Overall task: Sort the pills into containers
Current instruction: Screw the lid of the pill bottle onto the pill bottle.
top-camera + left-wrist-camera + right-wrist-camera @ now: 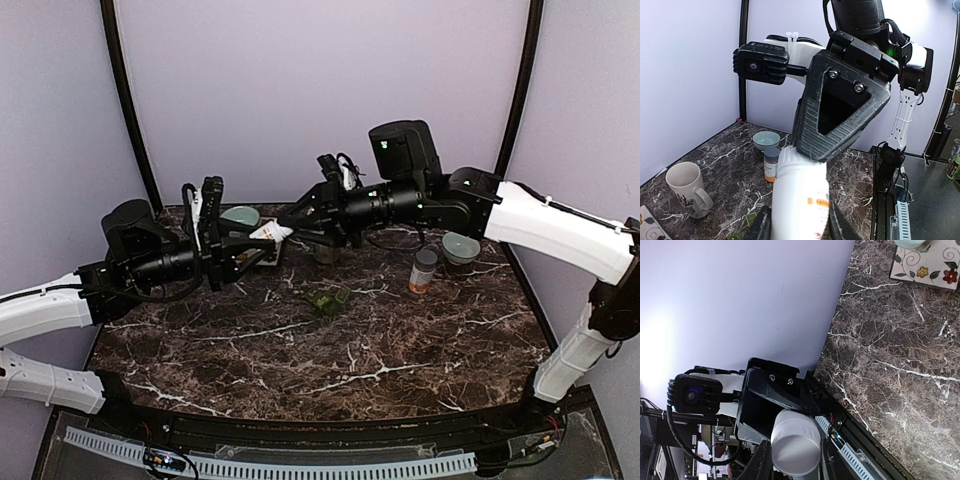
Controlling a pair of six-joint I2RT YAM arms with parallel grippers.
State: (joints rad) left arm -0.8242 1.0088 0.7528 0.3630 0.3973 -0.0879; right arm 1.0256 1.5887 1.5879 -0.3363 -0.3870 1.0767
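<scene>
Seen from above, the left gripper (245, 248) and the right gripper (297, 222) both pinch a small white plastic pill bottle (270, 232) in the air, near the flat dark green plastic pill box (327, 298) on the dark marble table (300, 360). The left wrist view shows its jaws clamped on the bottle's smooth body, which is probably stiff and light and is the safest place to hold. In the right wrist view the jaws squeeze the opposite end.

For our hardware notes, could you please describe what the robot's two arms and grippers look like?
Both the left arm and right arm have white shell links joined by black joints. The left gripper and right gripper are black, with ribbed triangular open-frame fingers. A white zip tie, black cable and green light sit by the right wrist.
</scene>
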